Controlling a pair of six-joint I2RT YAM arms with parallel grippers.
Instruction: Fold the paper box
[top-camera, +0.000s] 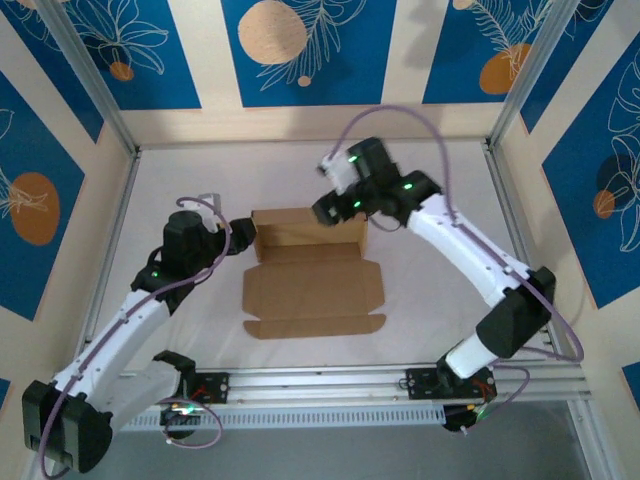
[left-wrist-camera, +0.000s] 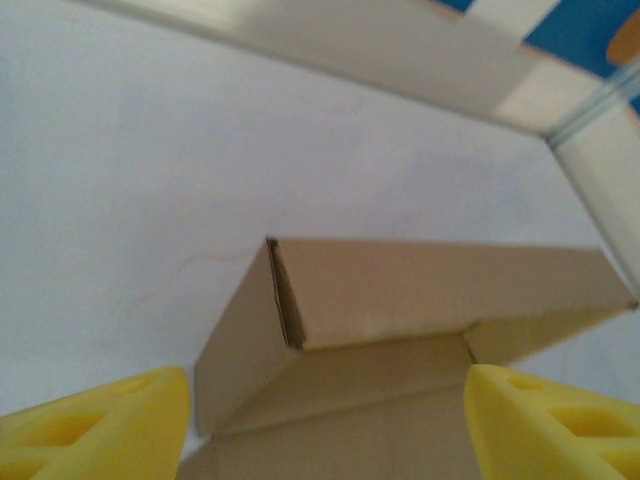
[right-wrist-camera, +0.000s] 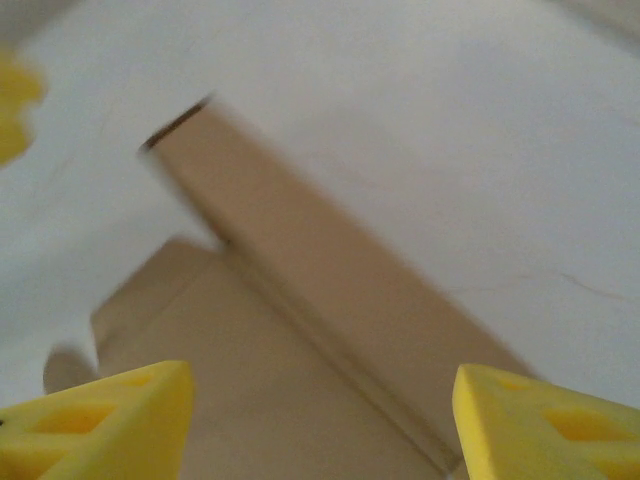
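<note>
White table (top-camera: 420, 320); blue leaf-patterned wall panels (top-camera: 350, 55).

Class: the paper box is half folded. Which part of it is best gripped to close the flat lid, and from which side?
Probably the long front flap of the paper box, approached from the near edge. It lies flat and free on the table, a thin edge jaws can pinch, while the far end already stands as walls.
</note>
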